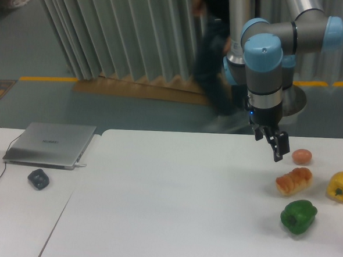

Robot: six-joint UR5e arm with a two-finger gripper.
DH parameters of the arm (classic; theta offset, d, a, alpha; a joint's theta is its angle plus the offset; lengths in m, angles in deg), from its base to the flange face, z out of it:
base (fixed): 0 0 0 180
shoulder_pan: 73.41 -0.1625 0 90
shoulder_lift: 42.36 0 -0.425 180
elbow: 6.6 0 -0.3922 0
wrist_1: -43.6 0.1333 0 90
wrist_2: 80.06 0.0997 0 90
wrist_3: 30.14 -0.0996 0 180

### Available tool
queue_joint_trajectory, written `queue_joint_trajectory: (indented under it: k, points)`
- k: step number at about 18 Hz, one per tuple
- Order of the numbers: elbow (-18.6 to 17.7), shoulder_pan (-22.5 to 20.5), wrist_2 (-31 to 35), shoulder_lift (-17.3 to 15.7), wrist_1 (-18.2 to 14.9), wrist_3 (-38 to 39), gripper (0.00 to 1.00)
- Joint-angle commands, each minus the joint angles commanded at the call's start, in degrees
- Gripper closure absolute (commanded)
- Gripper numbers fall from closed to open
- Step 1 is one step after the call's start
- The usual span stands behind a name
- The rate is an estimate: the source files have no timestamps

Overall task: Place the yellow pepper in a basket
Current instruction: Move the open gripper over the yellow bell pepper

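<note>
The yellow pepper (341, 185) lies on the white table (172, 204) near its right edge, glossy and lobed. My gripper (275, 150) hangs above the table to the pepper's upper left, well apart from it, pointing down. Its dark fingers look slightly spread and hold nothing. No basket is in view.
A dark green pepper (298, 216) lies in front of the yellow one, an orange bread-like lump (293, 181) to its left, and a small brown egg-shaped thing (302, 156) just right of the gripper. A closed laptop (51, 144) and a dark mouse (38, 179) sit on the left table. A blurred person (213, 61) stands behind.
</note>
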Motion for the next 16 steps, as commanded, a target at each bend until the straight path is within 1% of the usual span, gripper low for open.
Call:
queue_joint_trajectory:
  k: [16]
  points:
    - [0.02,-0.3,0.09,0.13,-0.03,0.21,0.0]
